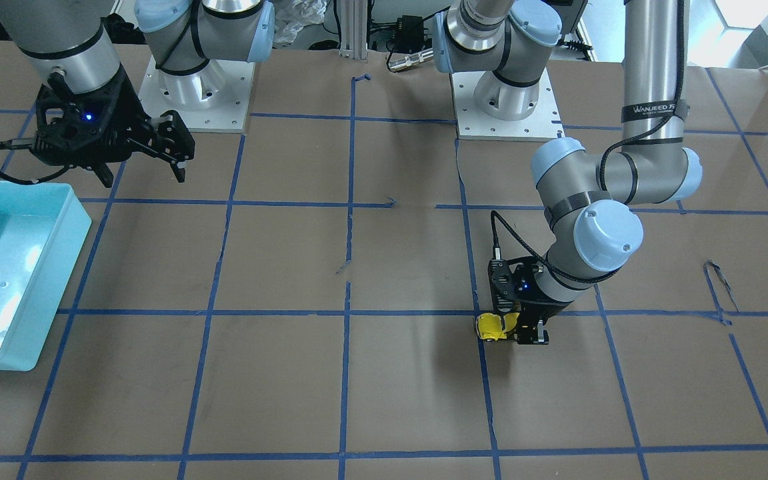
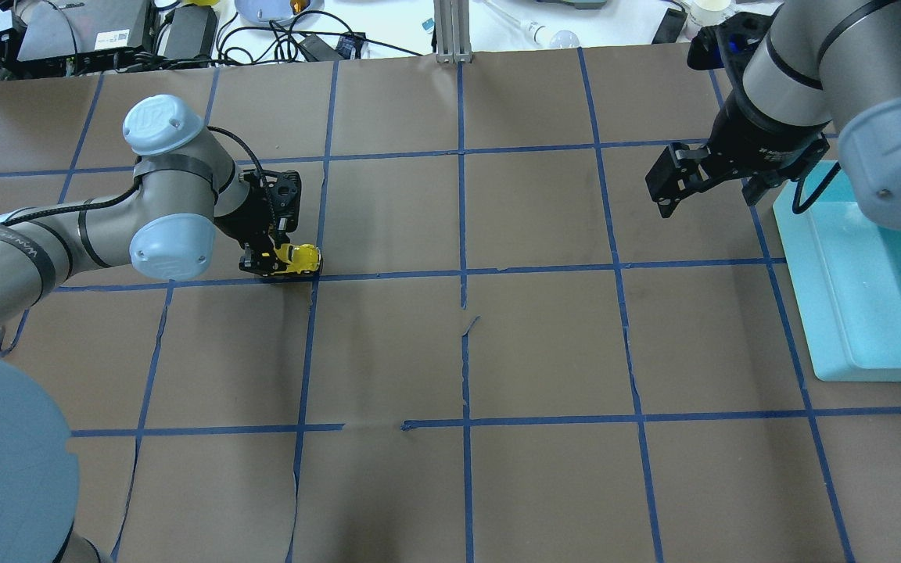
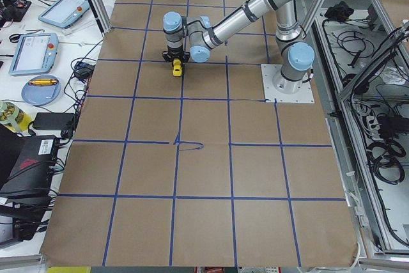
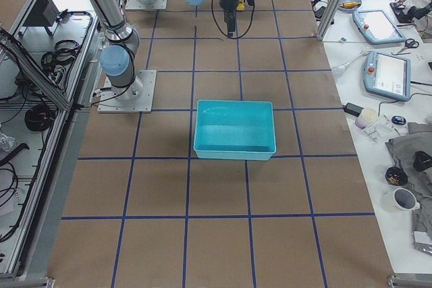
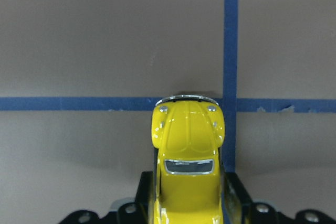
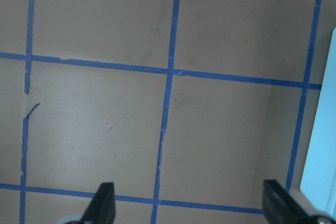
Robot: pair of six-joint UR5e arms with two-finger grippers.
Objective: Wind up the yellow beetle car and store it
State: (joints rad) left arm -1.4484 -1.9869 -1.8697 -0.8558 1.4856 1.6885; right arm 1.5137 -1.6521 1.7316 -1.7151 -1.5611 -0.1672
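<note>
Though tiny overhead, car (image 5: 187, 145) large wrist-side.

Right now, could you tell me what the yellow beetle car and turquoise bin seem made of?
The yellow beetle car: glossy painted body, possibly die-cast metal or hard plastic; sharp hood highlights, chrome-like bumper. The turquoise bin: probably smooth moulded plastic; even colour, soft sheen.

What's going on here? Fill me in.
The left gripper is closing on the glossy yellow beetle toy car, low at the brown paper-covered table, by a blue tape crossing. The right gripper hangs open with nothing in it beside the light-blue plastic bin. The car is not yet in the bin.
</note>
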